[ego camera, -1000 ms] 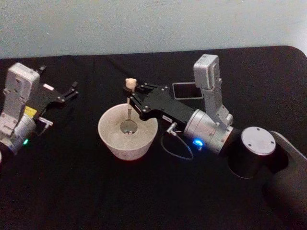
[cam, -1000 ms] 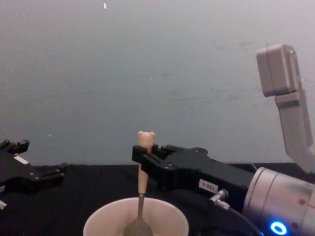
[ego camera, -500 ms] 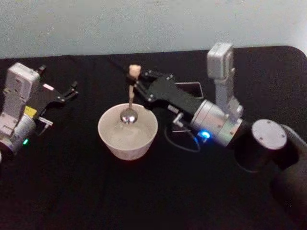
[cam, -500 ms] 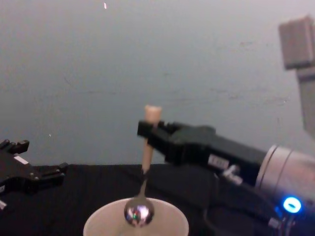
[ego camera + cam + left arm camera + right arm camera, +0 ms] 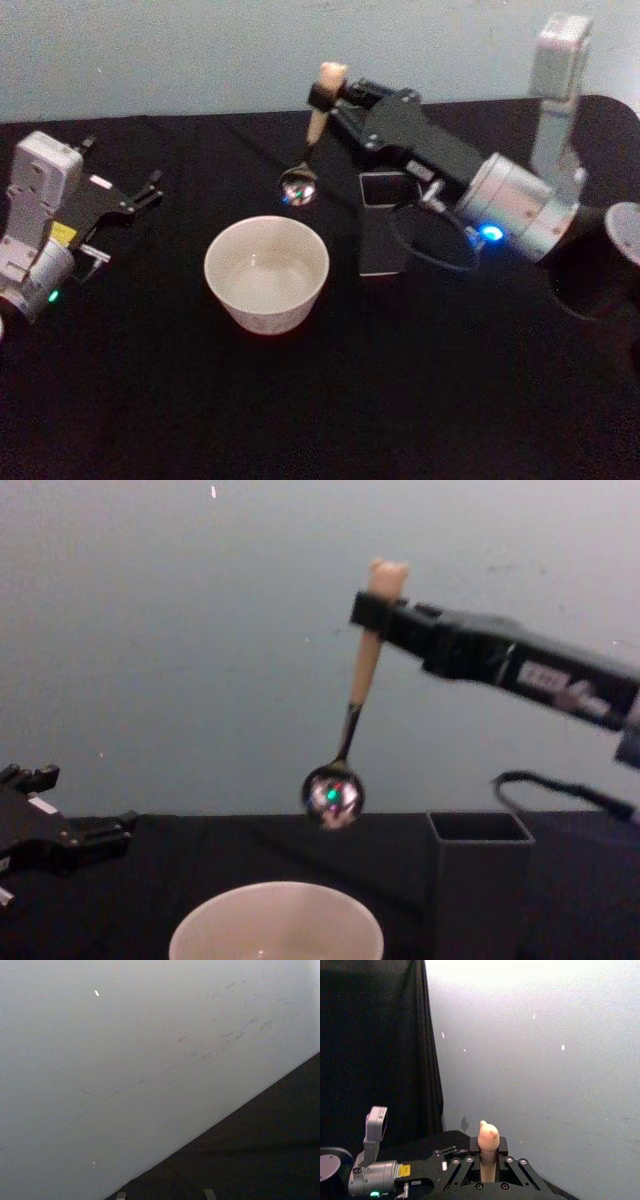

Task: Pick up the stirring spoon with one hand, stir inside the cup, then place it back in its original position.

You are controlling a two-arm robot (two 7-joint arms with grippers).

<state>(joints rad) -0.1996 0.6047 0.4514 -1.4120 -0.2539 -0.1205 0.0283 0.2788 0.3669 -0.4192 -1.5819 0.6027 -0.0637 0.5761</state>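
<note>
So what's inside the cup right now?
Nothing solid: the cup shows a bare pale floor. The stirring spoon hangs clear of it, higher up, held by the right gripper. Clear liquid can't be ruled out. The left gripper sits parked.

Mostly pale grey wall, with faint scuffs and scratch lines across it and one small white speck. Black desk cuts in as a diagonal wedge. Left end effector: two pale fingertips poke in at the frame edge, set apart, desk showing between them.
</note>
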